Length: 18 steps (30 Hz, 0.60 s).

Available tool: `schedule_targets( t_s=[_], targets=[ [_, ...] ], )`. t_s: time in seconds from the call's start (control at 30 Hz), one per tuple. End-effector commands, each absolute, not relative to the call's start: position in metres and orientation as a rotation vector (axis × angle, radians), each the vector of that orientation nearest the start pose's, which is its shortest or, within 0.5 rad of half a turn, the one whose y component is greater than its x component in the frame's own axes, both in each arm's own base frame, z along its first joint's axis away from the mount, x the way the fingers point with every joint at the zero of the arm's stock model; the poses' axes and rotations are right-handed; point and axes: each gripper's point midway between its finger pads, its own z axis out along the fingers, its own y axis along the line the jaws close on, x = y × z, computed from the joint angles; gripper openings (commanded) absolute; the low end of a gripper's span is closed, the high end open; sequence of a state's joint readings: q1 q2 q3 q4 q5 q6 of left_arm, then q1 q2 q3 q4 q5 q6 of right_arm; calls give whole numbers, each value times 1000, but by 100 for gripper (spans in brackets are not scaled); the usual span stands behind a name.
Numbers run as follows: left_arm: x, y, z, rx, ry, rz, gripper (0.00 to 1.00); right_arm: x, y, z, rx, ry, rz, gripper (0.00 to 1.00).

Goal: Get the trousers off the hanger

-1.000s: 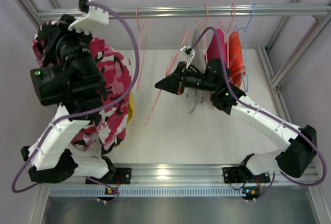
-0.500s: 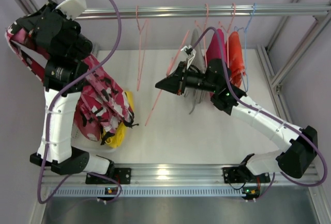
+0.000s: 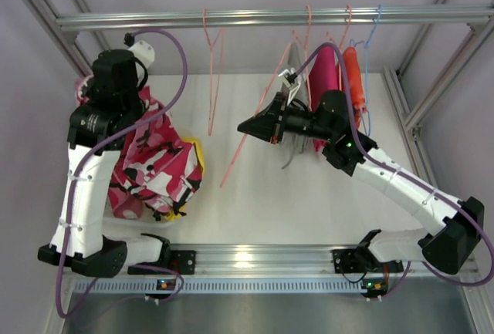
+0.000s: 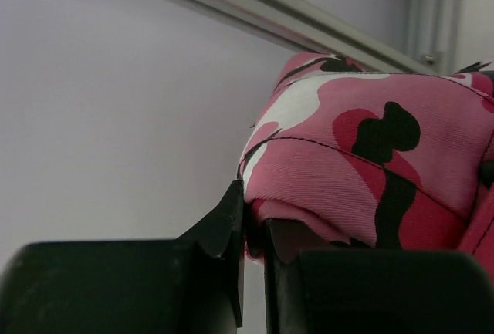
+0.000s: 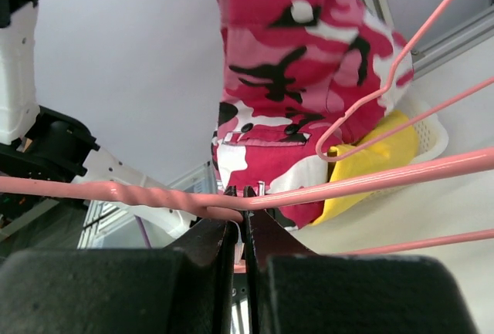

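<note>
Roughly halfway, I'd say. The camo trousers [image 3: 162, 160] are off their hanger: the left gripper [image 4: 248, 226] is clamped tight on a fold of them, well out from the left end of the rail [image 3: 255, 18], and the rest drapes onto the yellow pair [image 5: 370, 164] lying below. The right gripper [image 5: 241, 203] is pinched shut on the wire of a bare pink hanger [image 3: 255, 118], which slants away from the middle of the rail. Another empty hanger [image 3: 210, 79] dangles from the rail left of centre. What's left: the magenta pair [image 3: 324, 72], the orange pair [image 3: 353, 79] and something greyish [image 3: 293, 62] beside them, all hanging right of the rail's middle.
</note>
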<state>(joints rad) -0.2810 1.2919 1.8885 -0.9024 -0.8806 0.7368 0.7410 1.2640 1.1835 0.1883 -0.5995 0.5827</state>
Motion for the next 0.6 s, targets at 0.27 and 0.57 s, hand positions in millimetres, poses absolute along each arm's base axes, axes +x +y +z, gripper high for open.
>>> schedule_targets(
  t_s=[0.27, 0.57],
  targets=[
    [278, -6, 364, 309, 2026, 323, 0, 205, 334, 411, -678, 1450, 1422, 0],
    [267, 32, 218, 246, 2386, 206, 0, 204, 324, 415, -661, 1449, 1389, 0]
  ],
)
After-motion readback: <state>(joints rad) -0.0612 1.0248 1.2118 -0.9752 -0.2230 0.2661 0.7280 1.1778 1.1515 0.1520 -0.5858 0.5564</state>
